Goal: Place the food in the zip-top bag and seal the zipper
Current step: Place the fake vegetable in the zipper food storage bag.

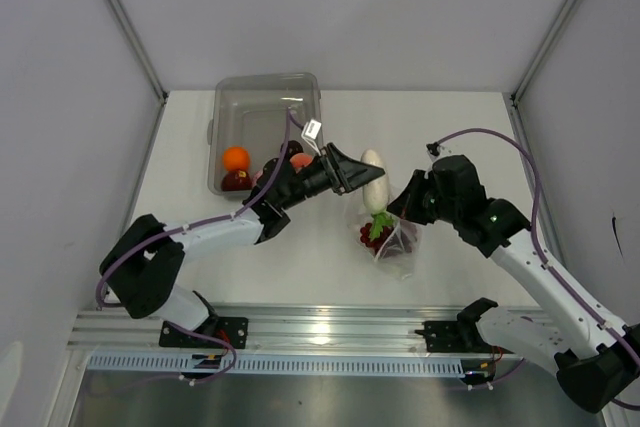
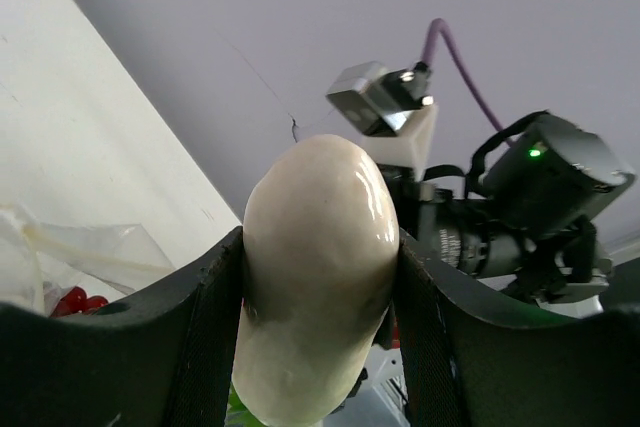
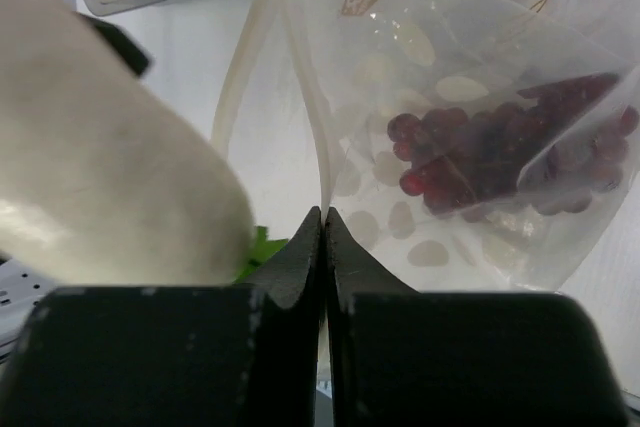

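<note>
We have the left gripper (image 1: 358, 177) part-open around the white oblong piece (image 1: 375, 175). Its two fingers press against the piece's sides and carry it with the green tuft (image 1: 378, 220) pointing toward the mouth of the zip-top bag (image 1: 398, 247), near the middle of the counter (image 1: 440, 137). We judge that this pose lines the long piece up with the opening so it can slide in endwise. The right gripper (image 3: 323, 222) is fully closed, pinching one lip of the bag at the zipper (image 3: 308, 97). That lifts the edge and holds the floppy mouth apart. The grape bunch (image 3: 480, 152) lies inside the bag. The orange (image 1: 236, 157) and other food sit in the clear bin (image 1: 268, 80) at the far left, so loading looks partway done and the zipper is unsealed.
</note>
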Action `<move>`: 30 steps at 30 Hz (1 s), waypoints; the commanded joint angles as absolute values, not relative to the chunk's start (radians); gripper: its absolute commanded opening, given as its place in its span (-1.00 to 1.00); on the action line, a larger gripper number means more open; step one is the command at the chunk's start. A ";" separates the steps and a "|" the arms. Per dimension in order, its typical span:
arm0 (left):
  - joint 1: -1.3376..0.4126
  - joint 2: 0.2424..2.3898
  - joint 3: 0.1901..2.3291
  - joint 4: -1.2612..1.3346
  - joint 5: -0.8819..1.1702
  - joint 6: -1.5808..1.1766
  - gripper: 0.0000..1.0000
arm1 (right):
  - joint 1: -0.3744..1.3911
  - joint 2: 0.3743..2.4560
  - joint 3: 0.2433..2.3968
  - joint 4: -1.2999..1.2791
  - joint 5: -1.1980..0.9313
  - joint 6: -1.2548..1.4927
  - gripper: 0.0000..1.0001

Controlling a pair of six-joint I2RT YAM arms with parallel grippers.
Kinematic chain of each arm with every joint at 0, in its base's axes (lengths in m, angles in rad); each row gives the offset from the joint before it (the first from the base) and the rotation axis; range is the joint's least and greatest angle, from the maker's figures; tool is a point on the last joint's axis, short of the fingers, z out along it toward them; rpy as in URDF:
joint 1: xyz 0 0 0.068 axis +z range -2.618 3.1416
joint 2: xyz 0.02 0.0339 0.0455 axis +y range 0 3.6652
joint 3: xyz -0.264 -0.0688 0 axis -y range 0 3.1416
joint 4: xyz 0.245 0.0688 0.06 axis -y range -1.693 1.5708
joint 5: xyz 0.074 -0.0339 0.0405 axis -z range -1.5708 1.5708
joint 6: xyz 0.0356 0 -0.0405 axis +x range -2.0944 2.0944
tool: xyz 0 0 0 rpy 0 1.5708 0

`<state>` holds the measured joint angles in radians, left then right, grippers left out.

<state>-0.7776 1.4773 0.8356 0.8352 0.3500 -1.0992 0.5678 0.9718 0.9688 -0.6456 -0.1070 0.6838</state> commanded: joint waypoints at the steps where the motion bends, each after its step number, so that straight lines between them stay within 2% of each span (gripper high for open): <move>1: -0.785 1.502 0.818 0.986 0.324 -1.103 -0.99 | 0.571 0.945 1.038 -0.627 -0.104 0.729 -1.00; 9: -0.802 1.534 0.781 0.934 0.318 -1.100 -0.99 | 0.561 0.900 1.040 -0.658 -0.061 0.759 -1.00; 17: -0.825 1.555 0.825 0.595 0.336 -1.100 -0.99 | 0.552 0.900 1.028 -0.650 -0.060 0.747 -1.00; 22: -0.833 1.557 0.782 0.630 0.353 -1.103 -0.99 | 0.548 0.904 1.032 -0.661 -0.052 0.724 -1.00; 26: -0.856 1.559 0.792 0.612 0.353 -1.089 -0.76 | 0.545 0.900 1.028 -0.661 -0.049 0.721 -1.00; 30: -0.871 1.583 0.863 0.479 0.380 -1.057 -0.74 | 0.543 0.900 1.016 -0.658 -0.048 0.719 -1.00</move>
<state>-0.8524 1.5631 0.7956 0.5732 0.3466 -1.0920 0.5491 0.9131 0.9955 -0.6762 -0.0681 0.7319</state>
